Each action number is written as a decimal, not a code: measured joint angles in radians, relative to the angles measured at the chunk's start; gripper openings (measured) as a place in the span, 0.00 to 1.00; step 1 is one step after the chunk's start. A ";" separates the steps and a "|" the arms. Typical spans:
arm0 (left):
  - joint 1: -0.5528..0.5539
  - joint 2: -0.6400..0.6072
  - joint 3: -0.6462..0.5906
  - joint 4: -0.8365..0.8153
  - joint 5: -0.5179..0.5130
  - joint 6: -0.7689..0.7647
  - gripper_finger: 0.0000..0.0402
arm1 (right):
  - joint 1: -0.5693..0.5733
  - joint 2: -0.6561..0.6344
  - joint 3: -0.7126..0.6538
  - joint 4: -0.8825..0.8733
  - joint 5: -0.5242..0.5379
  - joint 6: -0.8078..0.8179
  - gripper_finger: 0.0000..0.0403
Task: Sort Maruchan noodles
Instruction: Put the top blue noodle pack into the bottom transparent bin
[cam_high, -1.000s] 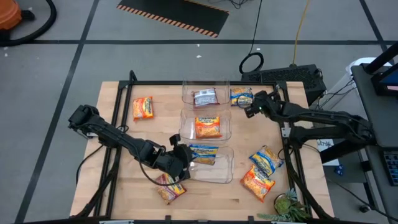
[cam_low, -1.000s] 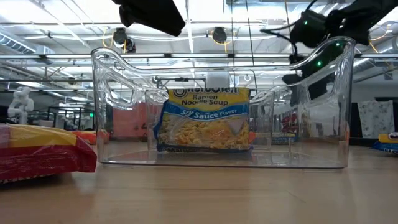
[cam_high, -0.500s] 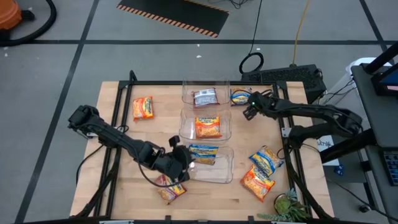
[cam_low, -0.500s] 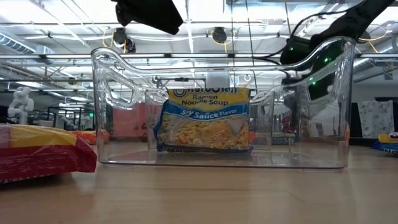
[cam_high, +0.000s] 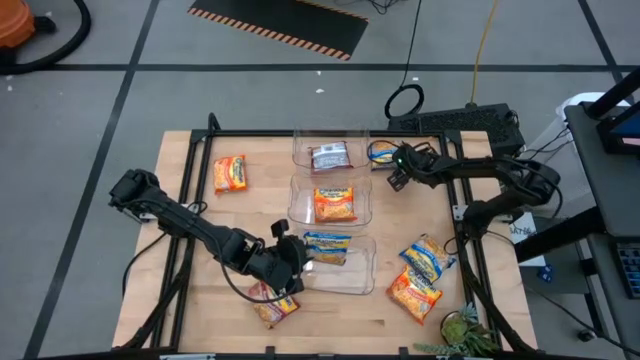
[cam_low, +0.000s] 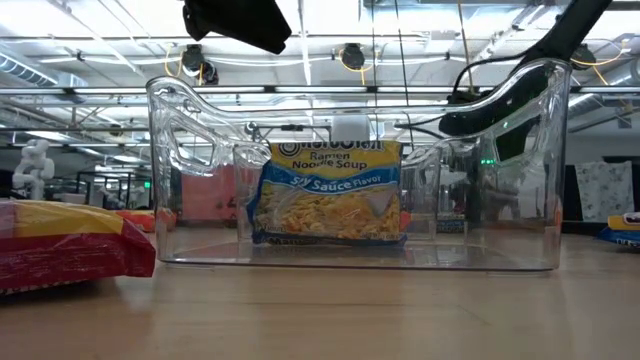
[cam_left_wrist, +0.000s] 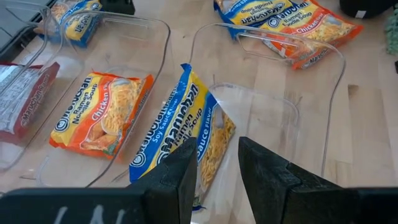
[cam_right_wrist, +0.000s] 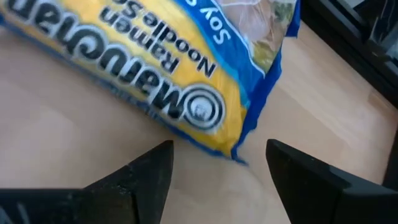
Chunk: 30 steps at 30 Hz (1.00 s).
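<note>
Just beyond the spread right tool (cam_right_wrist: 217, 171) lies a blue-and-yellow packet (cam_right_wrist: 168, 68).

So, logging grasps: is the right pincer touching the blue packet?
Apart. Right wrist view: open pincer, bare table between its fingers and the blue packet.

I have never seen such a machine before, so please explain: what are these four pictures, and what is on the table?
Two dark robot arms work at a wooden table. One picture looks straight down, one looks level across the table, and two come from cameras on the wrists. Three clear bins stand in a row, each with one noodle packet inside; more packets lie loose around them. The left gripper hangs at the near bin, over a blue-and-yellow packet, not gripping it. The right gripper, jaws open, is at another blue-and-yellow packet near the far bin. Nothing is held.
</note>
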<state>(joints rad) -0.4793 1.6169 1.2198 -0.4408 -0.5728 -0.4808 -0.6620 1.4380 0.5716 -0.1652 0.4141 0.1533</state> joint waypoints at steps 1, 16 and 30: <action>0.000 0.000 0.000 0.000 0.000 0.000 0.31 | -0.003 0.014 0.000 0.017 0.000 -0.005 0.62; 0.000 0.000 0.000 -0.003 0.000 0.000 0.31 | -0.006 0.088 0.002 0.087 -0.059 -0.046 0.29; 0.000 0.000 0.000 -0.006 -0.001 0.015 0.31 | 0.024 -0.079 -0.006 -0.007 -0.215 -0.035 0.01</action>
<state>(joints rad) -0.4789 1.6169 1.2198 -0.4470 -0.5735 -0.4656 -0.6379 1.3594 0.5655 -0.1726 0.1987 0.1185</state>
